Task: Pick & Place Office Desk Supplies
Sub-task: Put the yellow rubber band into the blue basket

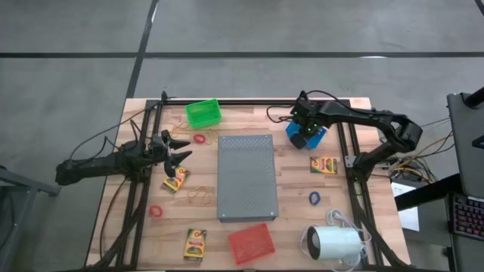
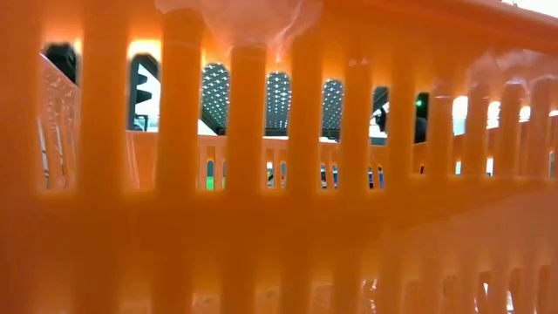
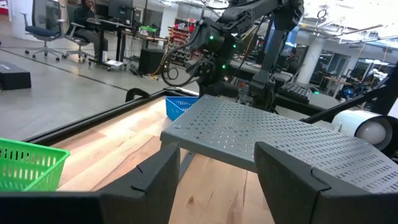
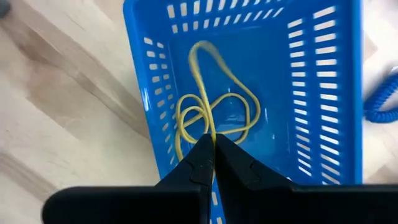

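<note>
Two arms work over the bench [image 1: 355,219] in the high view: the left end effector [image 1: 180,160], fingers apart, hovers above a crayon box [image 1: 175,180]. Right wrist view: the right end effector [image 4: 213,151], clamped on a yellow rubber band [image 4: 211,106], hangs over the blue basket [image 4: 323,93].

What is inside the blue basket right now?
Inside the blue basket lies a tangled tan rubber band, one strand pinched in the shut right end effector above it. Nothing else shows on the floor; the near corner is hidden behind the fingers.
</note>
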Robot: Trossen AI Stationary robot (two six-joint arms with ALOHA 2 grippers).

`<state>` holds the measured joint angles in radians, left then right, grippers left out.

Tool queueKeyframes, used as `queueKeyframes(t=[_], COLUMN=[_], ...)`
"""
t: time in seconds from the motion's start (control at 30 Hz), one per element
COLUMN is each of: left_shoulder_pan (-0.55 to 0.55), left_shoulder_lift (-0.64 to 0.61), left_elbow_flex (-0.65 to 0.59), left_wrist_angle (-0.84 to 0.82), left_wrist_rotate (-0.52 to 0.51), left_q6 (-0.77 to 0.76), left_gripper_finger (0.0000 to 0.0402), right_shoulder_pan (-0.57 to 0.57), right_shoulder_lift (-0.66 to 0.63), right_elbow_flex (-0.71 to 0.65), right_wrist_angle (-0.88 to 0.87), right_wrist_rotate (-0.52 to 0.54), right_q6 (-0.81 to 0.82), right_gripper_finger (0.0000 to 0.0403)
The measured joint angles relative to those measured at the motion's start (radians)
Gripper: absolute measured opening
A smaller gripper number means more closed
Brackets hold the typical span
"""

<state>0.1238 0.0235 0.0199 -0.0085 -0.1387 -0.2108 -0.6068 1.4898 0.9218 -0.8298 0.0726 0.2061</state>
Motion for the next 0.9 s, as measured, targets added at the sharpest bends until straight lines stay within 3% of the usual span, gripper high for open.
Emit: queueKeyframes(t=[0.73,0.9], left_shoulder_pan=[0.000,0.000], left_shoulder_lift=[0.000,0.000], left_elbow_flex=[0.000,0.000], left_wrist_angle=[0.000,0.000], left_wrist_rotate=[0.000,0.000], left_q6=[0.000,0.000], left_gripper_finger=[0.0212,0.0212], right_shoulder_pan=[-0.020,-0.020], right_shoulder_lift=[0.022,0.021], right_elbow_flex=[0.000,0.000], right_wrist_angle=[0.045,0.049], right_wrist_rotate=[-0.003,-0.004], right_q6=[-0.050,-0.046], right_gripper_finger=[0.0010,0.0043])
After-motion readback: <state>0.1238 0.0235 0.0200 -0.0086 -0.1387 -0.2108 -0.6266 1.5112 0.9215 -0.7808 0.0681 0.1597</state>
